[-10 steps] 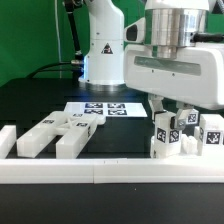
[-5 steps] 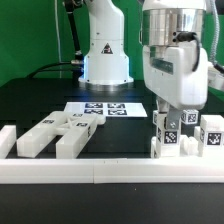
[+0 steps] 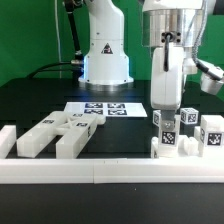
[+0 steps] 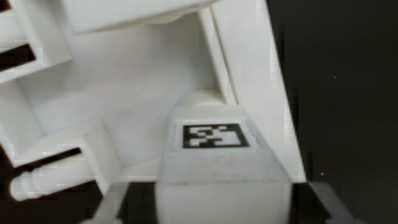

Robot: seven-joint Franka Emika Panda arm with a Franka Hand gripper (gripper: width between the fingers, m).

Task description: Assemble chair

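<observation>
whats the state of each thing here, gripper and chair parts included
gripper: shut on a tagged upright piece of the chair assembly
chair assembly: partly built, standing upright
loose parts: lying flat, not joined on
marker board: flat on the table

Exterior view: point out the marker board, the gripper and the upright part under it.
marker board (image 3: 100, 108), exterior view, printed top.
gripper (image 3: 165, 110), exterior view, between fingertips.
upright part (image 3: 167, 128), exterior view, tagged face.
</observation>
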